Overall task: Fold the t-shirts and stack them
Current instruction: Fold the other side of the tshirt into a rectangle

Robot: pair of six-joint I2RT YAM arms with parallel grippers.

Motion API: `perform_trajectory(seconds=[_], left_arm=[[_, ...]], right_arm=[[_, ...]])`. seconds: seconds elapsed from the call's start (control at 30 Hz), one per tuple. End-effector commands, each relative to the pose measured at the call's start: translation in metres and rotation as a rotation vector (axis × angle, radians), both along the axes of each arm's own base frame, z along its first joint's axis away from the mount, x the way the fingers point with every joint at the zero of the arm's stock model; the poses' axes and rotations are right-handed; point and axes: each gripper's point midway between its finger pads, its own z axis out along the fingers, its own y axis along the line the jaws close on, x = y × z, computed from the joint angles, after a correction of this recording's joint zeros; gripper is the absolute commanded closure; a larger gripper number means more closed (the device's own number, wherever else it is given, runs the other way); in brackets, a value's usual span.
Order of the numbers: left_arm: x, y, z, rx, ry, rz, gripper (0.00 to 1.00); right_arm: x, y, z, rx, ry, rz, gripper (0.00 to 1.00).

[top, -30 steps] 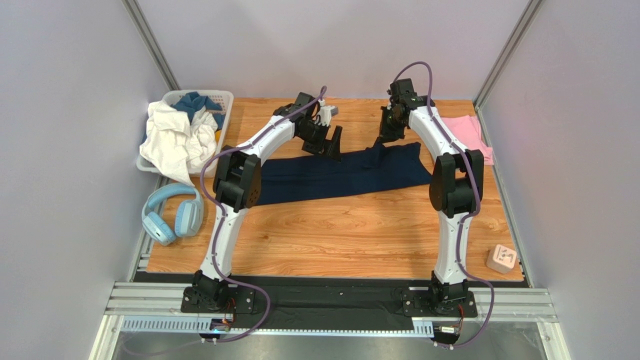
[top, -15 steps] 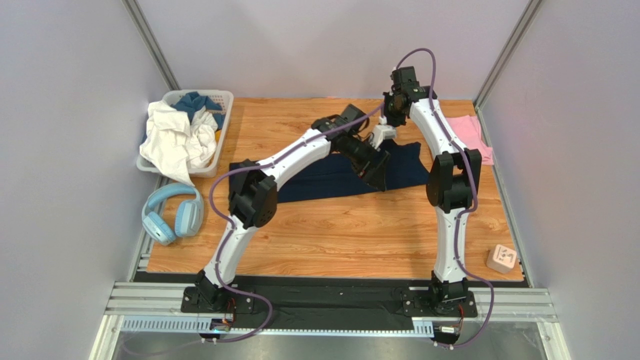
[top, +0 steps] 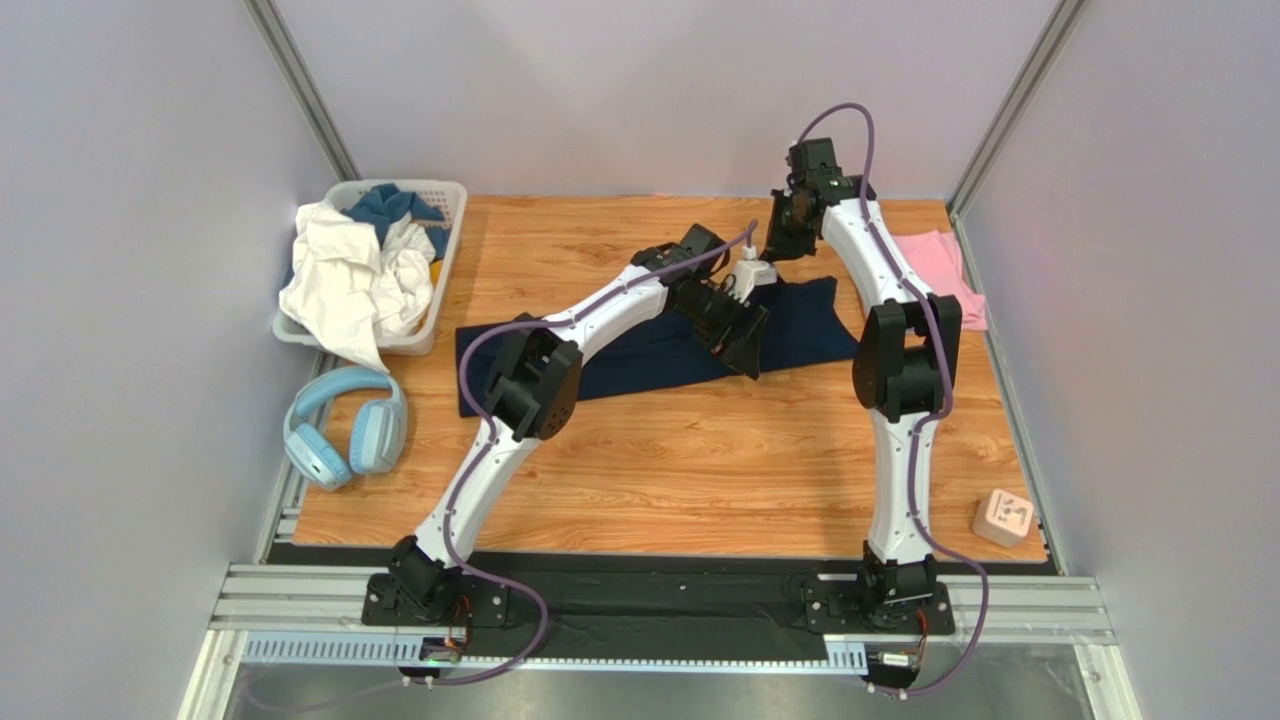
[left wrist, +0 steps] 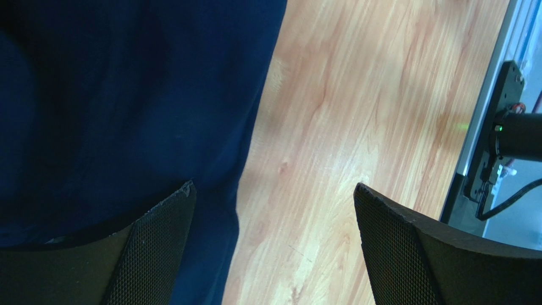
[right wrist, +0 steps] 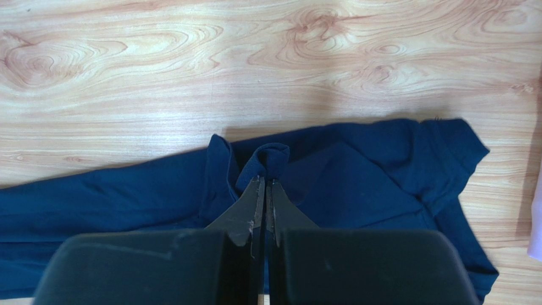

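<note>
Plainly one navy t-shirt point(top: 809, 323), one pink t-shirt point(top: 935, 267)

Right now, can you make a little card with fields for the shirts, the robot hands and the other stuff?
dark navy cloth t-shirt: long strip across the wooden table
light pink cloth t-shirt: lying at the far right edge
left gripper: open, over the navy shirt's edge
right gripper: shut, pinching a fold of the navy shirt
white plastic basket: far left corner, heaped with cloth
light-blue headphones: in front of the basket
</note>
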Motion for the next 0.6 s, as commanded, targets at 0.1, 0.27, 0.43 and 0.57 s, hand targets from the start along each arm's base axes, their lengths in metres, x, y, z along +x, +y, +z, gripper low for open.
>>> perform_trajectory(seconds=[0.1,0.27,0.43,0.57], left_arm=[[0.027,-0.017,0.043,-0.154,-0.056,0.053,0.00],[0.023,-0.024,0.065,-0.278,0.065,0.080,0.00],[0.041,-0.024,0.062,-0.327,0.138,0.151,0.00],[0.064,-0.015,0.071,-0.405,0.198,0.214,0.00]], right_arm=[[0.001,0.005,0.029,0.035,-0.063,0.019,1.00],[-0.001,0.005,0.028,0.034,-0.059,0.020,1.00],[0.000,0.006,0.031,0.034,-0.068,0.024,1.00],[0.002,0.005,0.031,0.031,-0.072,0.024,1.00]])
